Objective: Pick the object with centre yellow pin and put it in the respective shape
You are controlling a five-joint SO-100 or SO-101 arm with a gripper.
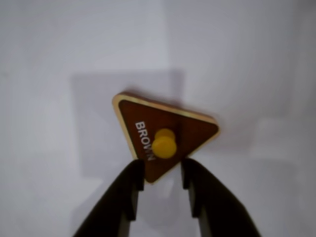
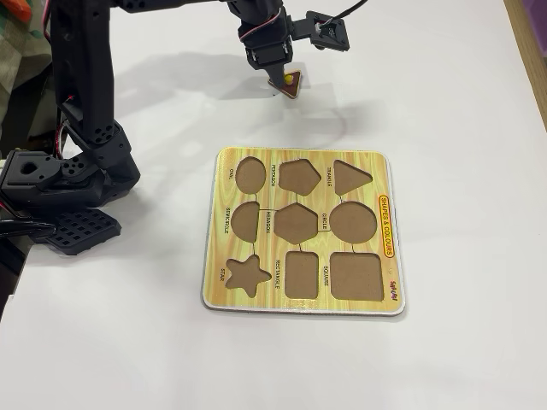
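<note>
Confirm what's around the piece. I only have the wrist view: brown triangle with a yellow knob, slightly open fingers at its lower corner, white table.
Observer: In the fixed view the triangle piece lies on the table beyond the puzzle board's far edge, apart from it.
Operator: Is the target slot free?
Observer: Yes, the triangle recess in the board's top row, far right, is empty.
Operator: Other pieces seated?
Observer: None; all nine recesses show bare brown.
Operator: Gripper?
Observer: The gripper points down over the piece, slightly open, nothing gripped yet.

Soft, even light; the wrist view is blurred and hazy, the fixed view sharp with faint shadows.
</note>
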